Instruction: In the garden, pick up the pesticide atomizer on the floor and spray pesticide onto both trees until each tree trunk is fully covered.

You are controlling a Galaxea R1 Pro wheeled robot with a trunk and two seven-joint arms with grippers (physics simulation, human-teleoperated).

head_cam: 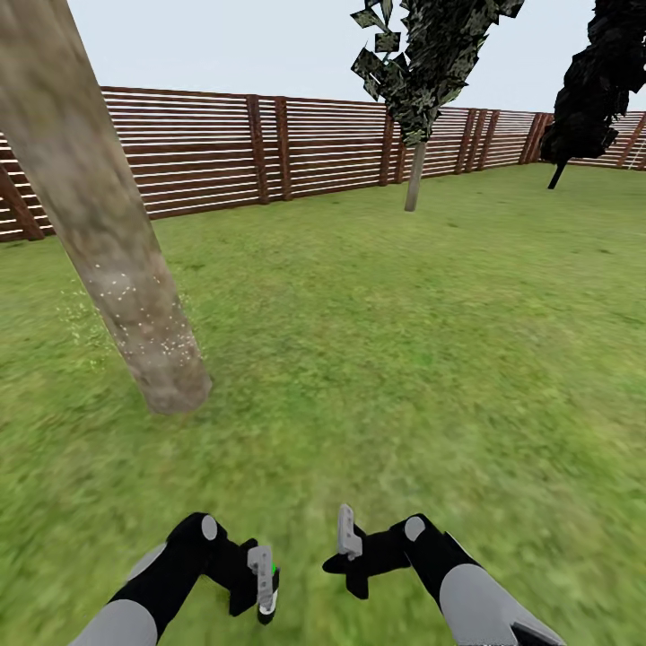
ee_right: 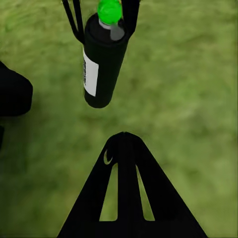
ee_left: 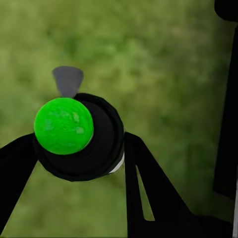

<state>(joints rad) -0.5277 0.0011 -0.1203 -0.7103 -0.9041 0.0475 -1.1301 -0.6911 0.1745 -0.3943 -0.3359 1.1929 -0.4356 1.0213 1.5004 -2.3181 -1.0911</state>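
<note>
**Clerk:** Largest items first

**Operator:** Item one, the lawn (head_cam: pixel 404 359), green grass running back to the brown slat fence (head_cam: pixel 224 148) that bounds its far edge. Item two, the near tree trunk (head_cam: pixel 108 242), thick, mottled beige-grey, leaning, rooted in the lawn's left part; fine white specks of pesticide (head_cam: pixel 148 336) dot its lower bark and the grass just beside it. Item three, the second tree (head_cam: pixel 417 99), dark crown on a thin pale trunk, close to the fence. Item four, a near-black column-shaped tree (head_cam: pixel 592 85) at the far right corner

**Clerk:** And the tools?

**Operator:** My left gripper (head_cam: pixel 265 583) is clamped round the pesticide atomizer (ee_right: pixel 103 62), a black can with white label and green cap (ee_left: pixel 63 125), held above the grass. My right gripper (head_cam: pixel 348 538) holds nothing; whether its jaws are parted I cannot tell
</note>
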